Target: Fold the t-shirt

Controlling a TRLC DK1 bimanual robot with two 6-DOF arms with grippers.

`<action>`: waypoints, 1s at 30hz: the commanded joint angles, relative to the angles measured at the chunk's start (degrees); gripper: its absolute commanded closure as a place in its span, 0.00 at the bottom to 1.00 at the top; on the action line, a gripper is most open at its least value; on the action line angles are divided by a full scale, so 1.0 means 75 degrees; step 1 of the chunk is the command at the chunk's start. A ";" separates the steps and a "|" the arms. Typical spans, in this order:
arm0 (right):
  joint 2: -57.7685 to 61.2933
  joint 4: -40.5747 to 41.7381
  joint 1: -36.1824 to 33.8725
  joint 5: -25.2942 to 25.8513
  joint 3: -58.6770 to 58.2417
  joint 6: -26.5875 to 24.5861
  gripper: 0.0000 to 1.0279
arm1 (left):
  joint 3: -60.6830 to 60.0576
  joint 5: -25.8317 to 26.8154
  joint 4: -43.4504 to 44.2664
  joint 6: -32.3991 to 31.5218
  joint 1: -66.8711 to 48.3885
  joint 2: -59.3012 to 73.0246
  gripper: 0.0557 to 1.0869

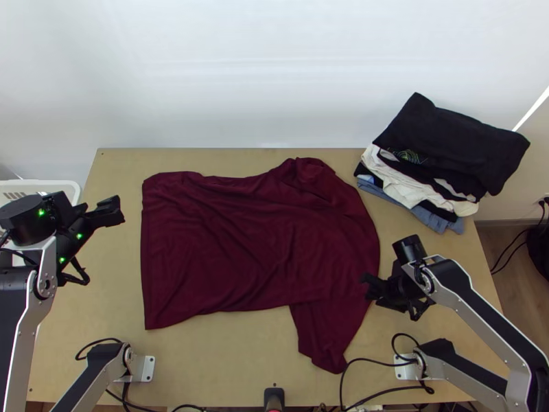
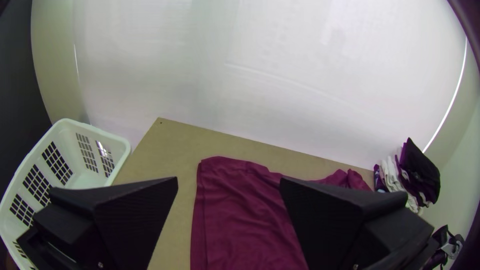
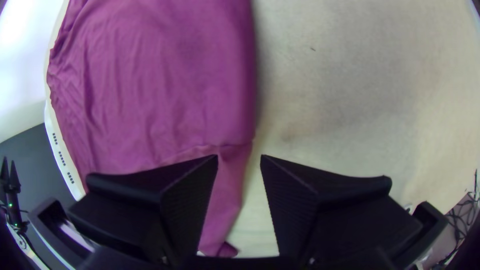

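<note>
We judge folding barely begun: the t-shirt (image 1: 240, 247) lies mostly spread, main folds remaining; left end effector (image 2: 228, 181) and right end effector (image 3: 239, 156) gape empty beside it.

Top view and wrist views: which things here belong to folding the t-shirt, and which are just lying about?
Part of the job:
maroon t-shirt, lying wide across the table
left gripper, open
right gripper, open, at the shirt's edge

Just lying about:
pile of clothes
white basket
</note>
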 commanded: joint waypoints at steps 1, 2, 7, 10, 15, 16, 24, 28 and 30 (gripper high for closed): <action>0.0257 0.0153 0.0201 0.0054 -0.0144 -0.0076 0.67 | -0.0155 0.0020 0.0024 -0.0112 0.0027 -0.0078 0.04; 0.0281 0.0223 0.0213 0.0101 -0.0144 -0.0088 0.67 | -0.0155 0.0020 0.0024 -0.0112 0.0038 -0.0078 0.04; 0.0363 0.0470 0.0236 0.0265 -0.0144 -0.0240 0.67 | -0.0085 0.0020 0.0024 -0.0065 0.0038 -0.0078 0.04; 0.0351 0.0610 0.0318 0.0383 -0.0120 -0.0240 0.80 | -0.0073 0.0009 -0.0012 0.0123 0.0050 -0.0078 0.04; 0.0257 0.0716 0.0389 0.0640 -0.0027 -0.0100 0.97 | -0.0155 0.0548 -0.1512 0.1705 -0.0114 0.0075 0.06; 0.0187 0.0669 0.0482 0.0652 -0.0003 -0.0111 0.97 | -0.0272 0.0735 -0.1922 0.2056 -0.0138 0.0028 0.06; -0.0247 0.0669 0.0553 0.0851 0.0032 0.0123 0.97 | -0.1210 0.0970 -0.4406 0.4482 -0.0489 -0.0054 0.06; -0.0176 0.0692 0.0541 0.0851 0.0091 0.0252 0.97 | -0.1972 0.0735 -0.5262 0.5607 -0.0466 0.0157 0.13; -0.0164 0.0692 0.0541 0.0851 0.0067 0.0264 0.97 | -0.2230 0.0536 -0.5437 0.5806 -0.0477 0.0379 0.14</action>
